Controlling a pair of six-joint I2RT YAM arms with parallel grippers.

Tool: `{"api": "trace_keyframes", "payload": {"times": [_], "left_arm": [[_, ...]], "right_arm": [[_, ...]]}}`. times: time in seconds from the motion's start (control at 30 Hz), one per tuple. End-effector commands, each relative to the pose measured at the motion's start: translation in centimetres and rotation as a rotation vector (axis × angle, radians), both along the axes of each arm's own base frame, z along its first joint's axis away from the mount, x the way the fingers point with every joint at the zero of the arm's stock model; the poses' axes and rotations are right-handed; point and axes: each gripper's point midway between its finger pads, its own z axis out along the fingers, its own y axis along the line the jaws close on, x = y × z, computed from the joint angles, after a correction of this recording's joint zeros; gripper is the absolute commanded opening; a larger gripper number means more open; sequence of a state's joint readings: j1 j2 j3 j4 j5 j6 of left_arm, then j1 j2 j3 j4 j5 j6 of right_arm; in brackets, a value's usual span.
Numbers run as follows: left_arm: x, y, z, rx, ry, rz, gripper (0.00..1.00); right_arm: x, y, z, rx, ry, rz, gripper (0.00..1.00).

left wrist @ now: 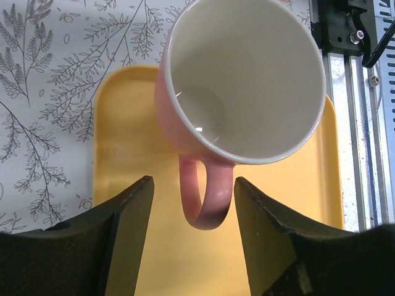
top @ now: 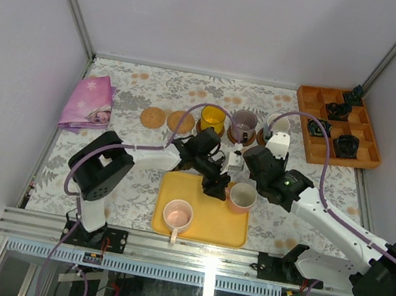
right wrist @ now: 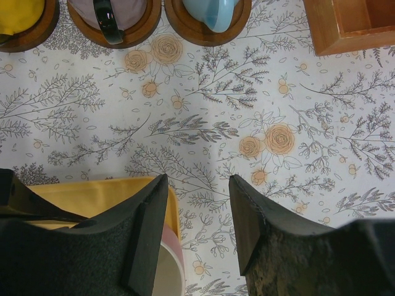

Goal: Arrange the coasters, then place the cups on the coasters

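Note:
Two pale pink cups stand on the yellow tray (top: pixel 204 222): one at its right edge (top: pixel 241 197), one near the front (top: pixel 178 213). My left gripper (top: pixel 218 187) is open, and the right-edge pink cup's (left wrist: pixel 247 74) handle (left wrist: pixel 207 197) hangs between the jaws with a gap on both sides. My right gripper (right wrist: pixel 197 216) is open over bare tablecloth, with that cup's rim (right wrist: pixel 170 265) under its left finger. Yellow (top: pixel 213 119), purple-grey (top: pixel 244 125) and light blue (top: pixel 277 124) cups sit on dark brown coasters. Two tan coasters (top: pixel 153 118) (top: pixel 180 121) lie bare to their left.
An orange compartment tray (top: pixel 321 101) holding black items stands at the back right. A pink printed cloth (top: pixel 89 102) lies at the back left. The metal rail (left wrist: pixel 361 123) runs along the near table edge, close beside the yellow tray (left wrist: pixel 123 154).

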State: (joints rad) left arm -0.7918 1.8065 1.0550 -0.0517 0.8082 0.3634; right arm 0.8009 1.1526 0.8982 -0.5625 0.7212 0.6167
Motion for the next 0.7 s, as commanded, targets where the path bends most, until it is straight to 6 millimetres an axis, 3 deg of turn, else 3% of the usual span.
{"api": "trace_keyframes", "payload": {"times": [0.0,0.07,0.13,0.23,0.47,0.67], "left_arm": [[0.5,-1.8,1.5,-0.072,-0.017,-0.028,0.52],[0.5,-1.8,1.4,-0.073,-0.010,-0.033,0.48],[0.5,-2.0,1.3,-0.072,-0.001,-0.037,0.19],[0.5,-2.1,1.2,-0.071,0.011,-0.036,0.00],[0.3,-2.1,1.6,-0.072,0.014,-0.039,0.00],[0.8,-1.7,4.0,-0.101,-0.058,-0.007,0.00]], "right_arm": [[1.2,-0.2,2.4,0.028,-0.083,-0.039,0.52],[1.2,-0.2,2.4,0.027,-0.084,-0.039,0.52],[1.1,-0.3,2.4,0.025,-0.084,-0.039,0.52],[1.1,-0.3,2.4,0.025,-0.084,-0.041,0.52],[0.9,-0.6,2.3,0.028,-0.087,-0.046,0.52],[0.9,-0.8,2.5,0.027,-0.100,-0.054,0.51]]}}
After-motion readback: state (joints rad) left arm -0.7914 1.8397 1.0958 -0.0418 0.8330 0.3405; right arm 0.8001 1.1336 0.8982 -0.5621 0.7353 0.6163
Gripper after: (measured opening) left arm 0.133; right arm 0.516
